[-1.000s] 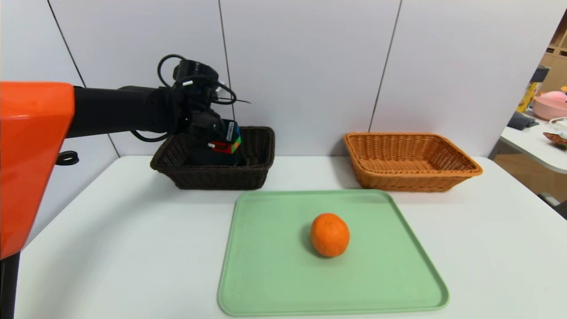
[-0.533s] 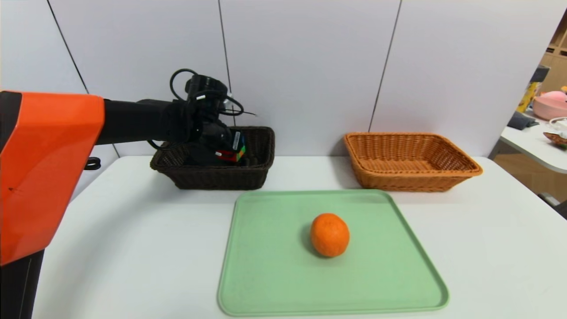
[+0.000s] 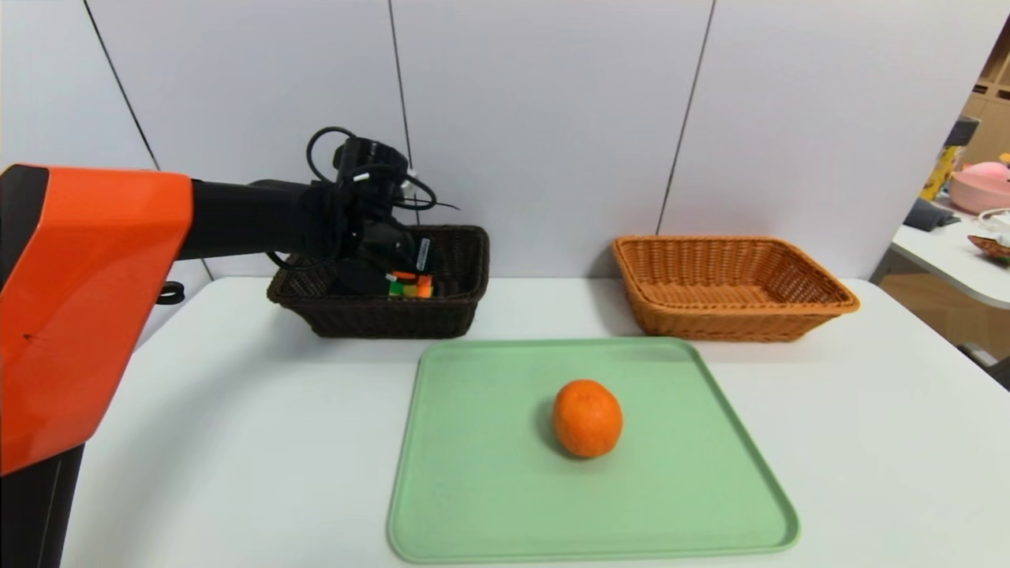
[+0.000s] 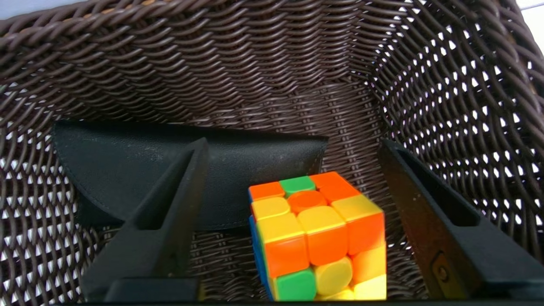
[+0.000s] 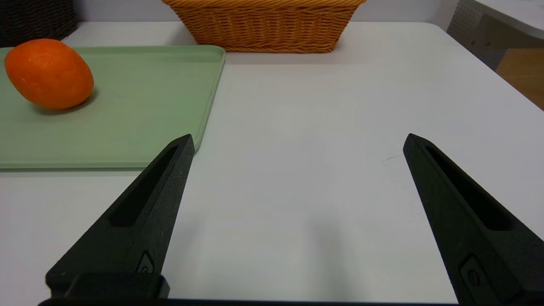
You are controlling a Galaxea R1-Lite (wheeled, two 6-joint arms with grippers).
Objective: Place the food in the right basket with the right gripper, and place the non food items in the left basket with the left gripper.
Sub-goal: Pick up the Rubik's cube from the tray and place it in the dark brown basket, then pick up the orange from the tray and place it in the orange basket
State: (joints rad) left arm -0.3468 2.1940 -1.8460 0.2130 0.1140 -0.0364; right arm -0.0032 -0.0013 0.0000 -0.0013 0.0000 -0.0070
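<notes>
On the far left, my left gripper [image 4: 293, 170] is hanging inside the left basket [image 3: 379, 315], the dark woven one, with its jaws standing apart and nothing between them gripped. The puzzle cube [image 4: 316, 238] is sitting on the basket floor between my two fingers [image 4: 170, 221], touching neither as far as I can see. Just beyond it the black pouch [image 4: 127, 170] is lying flat against the far wall. So I am judging both non-food items as delivered, and my left arm's share as done apart from pulling out.

Moving right, the orange fruit [image 3: 587, 418] is resting alone near the middle of the green tray [image 3: 473, 505], untouched.

Farther right and toward the wall, the right basket [image 3: 734, 315], the orange-tan one, is holding nothing I can see.

My right gripper [image 5: 297, 140] is waiting low over the white table [image 5: 323, 106] at the near right, jaws spread wide and empty, well apart from the fruit. Carrying that fruit to the tan basket is what I am judging as left.
</notes>
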